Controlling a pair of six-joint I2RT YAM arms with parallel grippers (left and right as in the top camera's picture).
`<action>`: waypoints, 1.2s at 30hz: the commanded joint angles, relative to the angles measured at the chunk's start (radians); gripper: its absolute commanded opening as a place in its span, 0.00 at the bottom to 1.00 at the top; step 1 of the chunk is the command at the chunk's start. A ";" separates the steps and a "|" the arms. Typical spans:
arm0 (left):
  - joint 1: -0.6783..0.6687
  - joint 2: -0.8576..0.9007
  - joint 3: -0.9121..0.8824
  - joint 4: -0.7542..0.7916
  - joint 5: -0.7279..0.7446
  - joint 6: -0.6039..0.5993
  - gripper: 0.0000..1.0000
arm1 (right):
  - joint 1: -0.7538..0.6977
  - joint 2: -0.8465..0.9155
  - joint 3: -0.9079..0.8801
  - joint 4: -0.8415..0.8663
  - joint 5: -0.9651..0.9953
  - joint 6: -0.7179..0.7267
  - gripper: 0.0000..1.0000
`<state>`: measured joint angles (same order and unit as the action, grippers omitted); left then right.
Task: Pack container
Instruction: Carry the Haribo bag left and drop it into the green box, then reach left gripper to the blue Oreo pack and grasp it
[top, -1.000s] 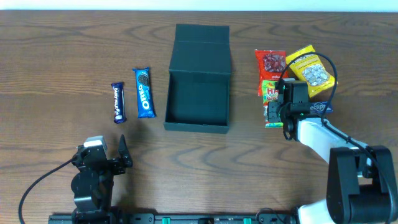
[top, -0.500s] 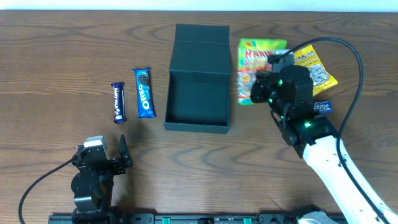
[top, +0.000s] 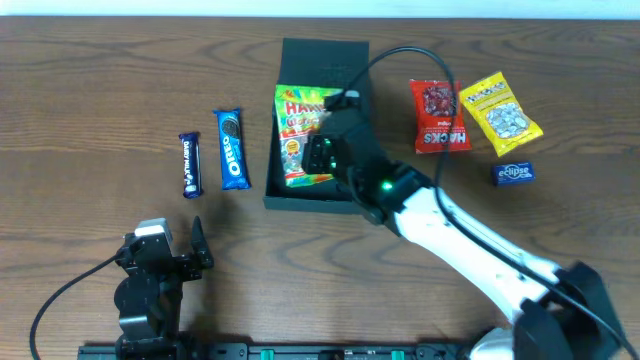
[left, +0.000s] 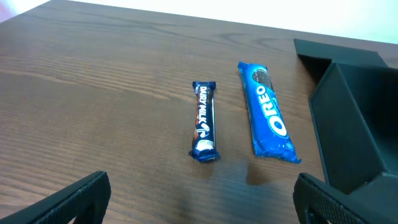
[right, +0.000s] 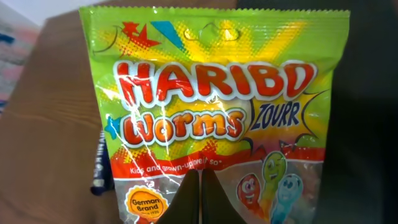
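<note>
Lettering on the green and yellow sweets bag (right: 205, 106) reads "HARIBO Worms ZOURR", with "German Brand" on a round badge low on its front. The right gripper (top: 320, 158) has its fingers closed on the middle of the bag's front and holds it over the left half of the box (top: 316, 204). Whether the bag touches the box floor cannot be told. The box is dark teal-green and sits open at the middle of the table (top: 80, 90), with its lid flap folded back on the far side. Left of it lie a blue "OREO" pack (top: 232, 149) and, further left, a dark blue "DAIRY MILK" bar (top: 190, 165), parallel and apart. To the box's right lie a red packet (top: 437, 116), a yellow packet (top: 500, 112) and a small blue "eclipse" carton (top: 513, 173); the red one reads "HACKS", and the print on the yellow one is too small to read. The left gripper (left: 202, 180) hangs near the table's front edge, fingers spread wide apart.
</note>
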<state>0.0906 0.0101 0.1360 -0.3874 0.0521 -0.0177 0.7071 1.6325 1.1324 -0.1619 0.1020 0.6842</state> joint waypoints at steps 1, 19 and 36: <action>-0.002 -0.006 -0.019 -0.008 -0.007 0.018 0.95 | 0.019 0.053 0.054 0.004 0.060 0.071 0.01; -0.002 -0.006 -0.019 -0.008 -0.008 0.018 0.95 | 0.020 -0.092 0.092 -0.023 0.042 -0.452 0.99; -0.002 -0.006 -0.019 -0.007 0.054 0.010 0.95 | -0.315 -0.067 0.091 -0.477 -0.016 -0.283 0.01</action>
<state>0.0906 0.0101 0.1360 -0.3870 0.0647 -0.0177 0.4419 1.5589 1.2160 -0.6258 0.1326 0.3676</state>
